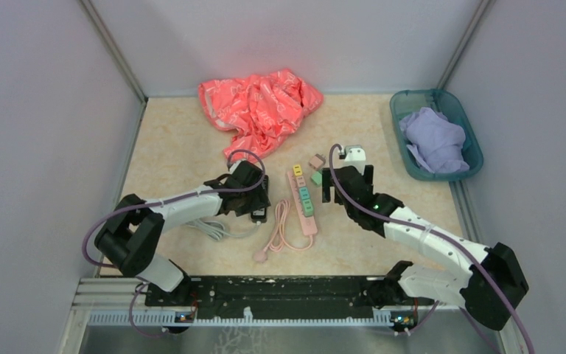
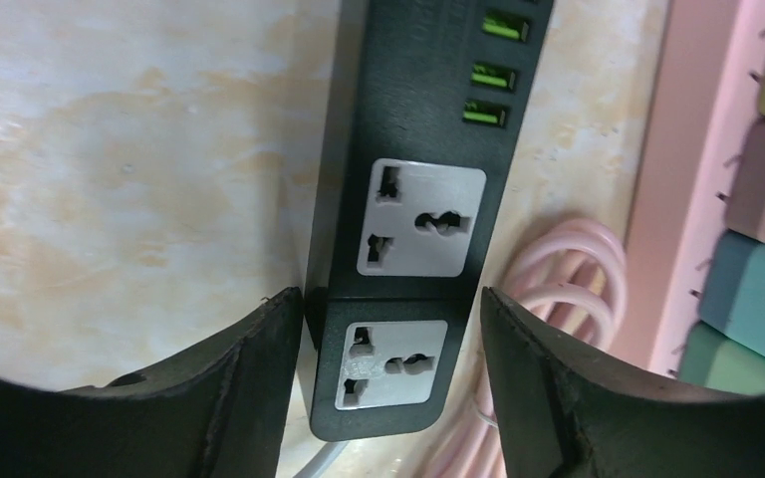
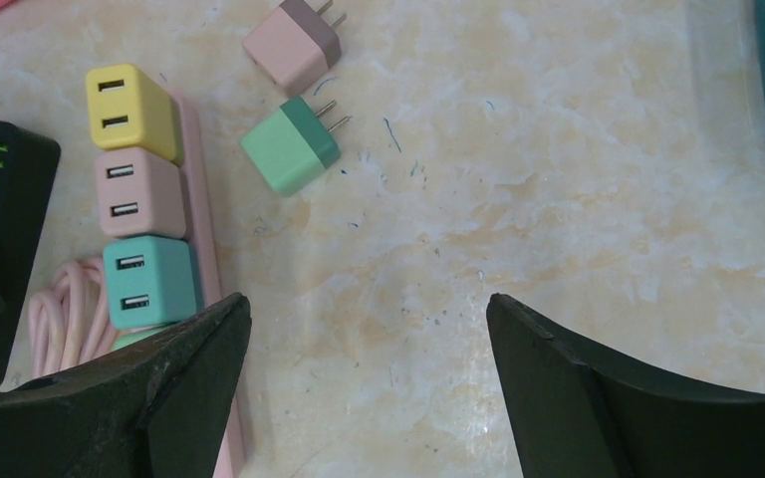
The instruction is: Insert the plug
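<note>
Broadly, the marbled table (image 1: 184,147) carries a crumpled red plastic bag (image 1: 258,103) at the back and a teal basket (image 1: 416,94) far right. The left gripper (image 2: 390,299) straddles the end of the black power strip (image 2: 418,119), fingers close against both sides; whether they press it I cannot tell. The right gripper (image 3: 369,304) gapes wide, holding nothing. Beside the pink power strip (image 3: 199,189) lie a loose green plug (image 3: 291,147) and, near it, a pink plug (image 3: 291,45).
</note>
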You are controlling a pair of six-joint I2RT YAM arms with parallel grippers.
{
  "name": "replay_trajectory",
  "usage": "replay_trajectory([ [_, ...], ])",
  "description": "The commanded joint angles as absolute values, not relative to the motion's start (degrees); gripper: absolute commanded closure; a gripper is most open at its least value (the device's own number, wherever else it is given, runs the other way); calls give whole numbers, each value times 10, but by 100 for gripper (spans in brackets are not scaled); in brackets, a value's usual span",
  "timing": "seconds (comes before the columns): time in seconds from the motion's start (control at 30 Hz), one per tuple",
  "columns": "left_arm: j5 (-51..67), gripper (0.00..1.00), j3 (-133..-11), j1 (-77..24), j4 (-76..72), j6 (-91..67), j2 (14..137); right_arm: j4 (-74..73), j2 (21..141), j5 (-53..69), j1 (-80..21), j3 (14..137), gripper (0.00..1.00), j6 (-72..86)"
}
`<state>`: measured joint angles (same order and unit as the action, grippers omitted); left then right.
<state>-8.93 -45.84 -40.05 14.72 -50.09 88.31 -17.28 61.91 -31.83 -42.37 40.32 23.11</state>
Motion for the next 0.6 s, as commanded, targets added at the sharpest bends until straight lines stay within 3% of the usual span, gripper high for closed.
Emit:
replay_trajectory([
  [0.0,-35,26,-433,-416,131,-547,904,-156,648,-296,-406,446,12,229],
  [0.2,3,25,-421,-421,79,-565,902,-144,698,-279,-381,469,12,231],
  [0.57,-118,11,-434,-416,147,-485,827,-128,804,-238,-337,515,15,234],
])
